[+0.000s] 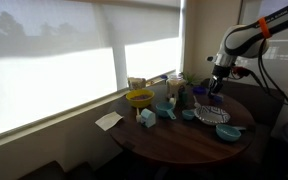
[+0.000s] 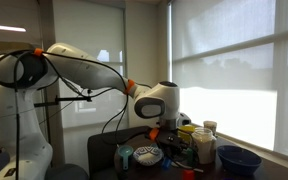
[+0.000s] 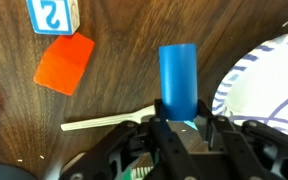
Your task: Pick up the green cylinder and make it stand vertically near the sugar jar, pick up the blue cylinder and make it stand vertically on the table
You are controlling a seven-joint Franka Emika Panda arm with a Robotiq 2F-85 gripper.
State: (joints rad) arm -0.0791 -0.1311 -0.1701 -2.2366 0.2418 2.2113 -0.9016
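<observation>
Over worktop (image 3: pixel 124 75), wrist view: tool (image 3: pixel 180 120) pinches blue cylinder (image 3: pixel 178 80) by one end, between orange tile (image 3: pixel 64 63) and patterned plate (image 3: pixel 269 70). Green cylinder not made out. Step judged: standing blue cylinder. Next: lower upright onto bare wood, release gently.

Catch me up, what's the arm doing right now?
The arm has its jaws shut on the blue cylinder. It holds the cylinder over the dark wooden table, between an orange block and a patterned plate. Whether the cylinder's far end touches the table cannot be told.
</observation>
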